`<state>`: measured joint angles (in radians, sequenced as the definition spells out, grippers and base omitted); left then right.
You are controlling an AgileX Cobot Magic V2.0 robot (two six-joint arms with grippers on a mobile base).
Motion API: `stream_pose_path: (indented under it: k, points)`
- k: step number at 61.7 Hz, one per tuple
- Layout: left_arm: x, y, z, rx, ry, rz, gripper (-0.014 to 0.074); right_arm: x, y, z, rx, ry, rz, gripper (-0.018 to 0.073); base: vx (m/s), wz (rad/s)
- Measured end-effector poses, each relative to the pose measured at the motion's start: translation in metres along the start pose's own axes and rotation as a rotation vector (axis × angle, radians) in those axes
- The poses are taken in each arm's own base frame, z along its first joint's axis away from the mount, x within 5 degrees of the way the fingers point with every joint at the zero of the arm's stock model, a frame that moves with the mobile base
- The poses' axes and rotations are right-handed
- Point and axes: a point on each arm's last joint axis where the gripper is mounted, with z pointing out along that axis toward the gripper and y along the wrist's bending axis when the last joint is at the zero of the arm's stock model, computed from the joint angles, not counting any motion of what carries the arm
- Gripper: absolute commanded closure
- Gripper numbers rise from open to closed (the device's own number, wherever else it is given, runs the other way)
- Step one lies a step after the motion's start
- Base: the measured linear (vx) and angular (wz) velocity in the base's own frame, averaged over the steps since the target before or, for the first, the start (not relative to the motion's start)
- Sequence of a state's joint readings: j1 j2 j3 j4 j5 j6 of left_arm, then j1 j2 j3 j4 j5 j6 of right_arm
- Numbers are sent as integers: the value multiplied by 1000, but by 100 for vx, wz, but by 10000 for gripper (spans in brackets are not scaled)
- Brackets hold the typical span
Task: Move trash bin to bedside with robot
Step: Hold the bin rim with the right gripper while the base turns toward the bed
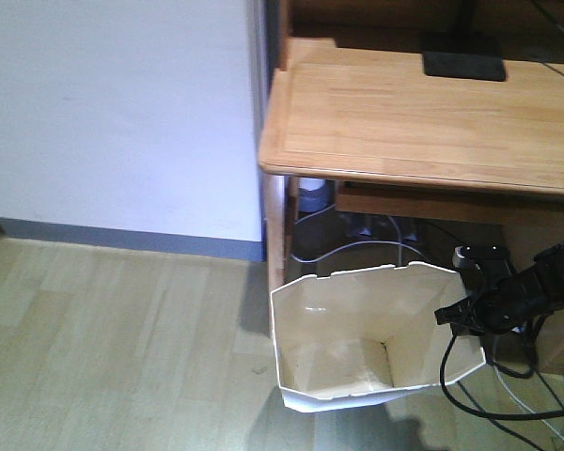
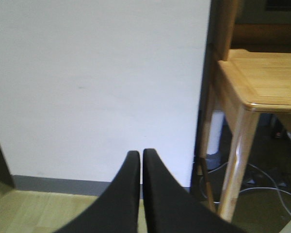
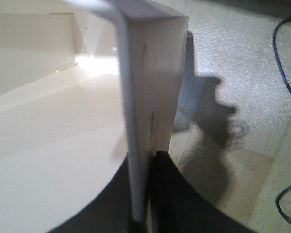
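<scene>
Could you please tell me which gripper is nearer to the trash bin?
The right. The right gripper pinches the trash bin by its rim wall; the left gripper is shut on nothing, pointing at the white wall, apart from the bin.

The desk [image 1: 423,113] left the front view at its top and right edges, and the right arm [image 1: 545,277] was cut at the right edge. Small things [image 1: 368,227] under the desk were too dark to name. The trash bin [image 3: 150,73] wall was blurred in the right wrist view. Lower edges cut the right gripper [image 3: 145,160] and left gripper [image 2: 138,154].
</scene>
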<state>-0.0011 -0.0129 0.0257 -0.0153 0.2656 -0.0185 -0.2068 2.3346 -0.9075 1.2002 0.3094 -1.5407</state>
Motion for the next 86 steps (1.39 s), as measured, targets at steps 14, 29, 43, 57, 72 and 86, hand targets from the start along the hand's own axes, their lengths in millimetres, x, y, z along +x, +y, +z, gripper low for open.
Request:
stream_pose_path:
  k: [14, 29, 43, 57, 72, 86]
  points:
    - [0, 0, 0, 0, 0, 0, 603, 0, 0, 0, 0, 0, 0, 564, -5, 48]
    - [0, 0, 0, 0, 0, 0, 603, 0, 0, 0, -4, 0, 0, 564, -5, 56]
    - [0, 0, 0, 0, 0, 0, 603, 0, 1, 0, -16, 0, 0, 564, -4, 52]
    - [0, 0, 0, 0, 0, 0, 603, 0, 2, 0, -22, 1, -2, 564, 1, 44]
    - [0, 0, 0, 0, 0, 0, 603, 0, 2, 0, -15, 1, -2, 564, 5, 39]
    - [0, 0, 0, 0, 0, 0, 603, 0, 1, 0, -13, 1, -2, 564, 9, 38]
